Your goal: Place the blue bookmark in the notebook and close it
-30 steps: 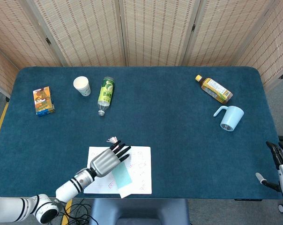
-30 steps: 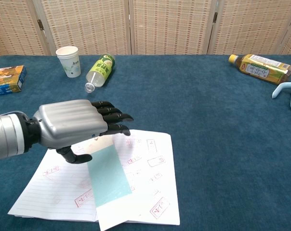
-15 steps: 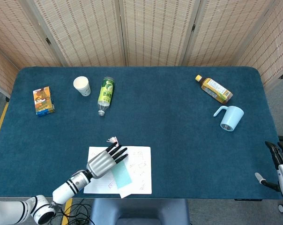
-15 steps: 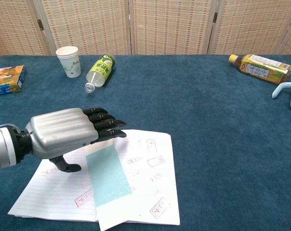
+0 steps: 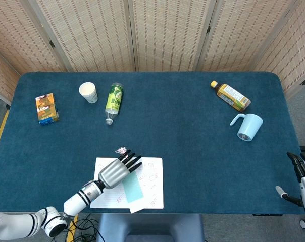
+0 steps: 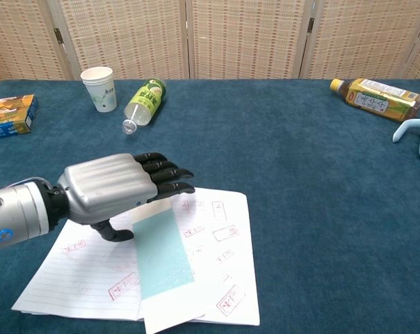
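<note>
The open notebook (image 5: 151,187) (image 6: 220,240) lies flat at the table's front edge, its pages covered with red stamps. The pale blue bookmark (image 5: 133,189) (image 6: 165,254) lies along the notebook's middle. Its pink tassel (image 5: 122,150) sticks out past the top edge of the page. My left hand (image 5: 115,172) (image 6: 112,191) is stretched flat over the left page, fingers extended across the bookmark's top end and thumb hanging down beside it. I cannot see whether the fingers touch the bookmark. My right hand (image 5: 303,177) hangs off the table's right front corner, fingers spread, holding nothing.
A paper cup (image 5: 88,93), a green bottle lying on its side (image 5: 113,101) and a snack box (image 5: 45,107) sit at the back left. An amber tea bottle (image 5: 232,96) and a light blue mug (image 5: 248,126) lie at the back right.
My left hand drew back toward the front left, then came forward and right again. The bookmark has shifted slightly to the right on the page.
</note>
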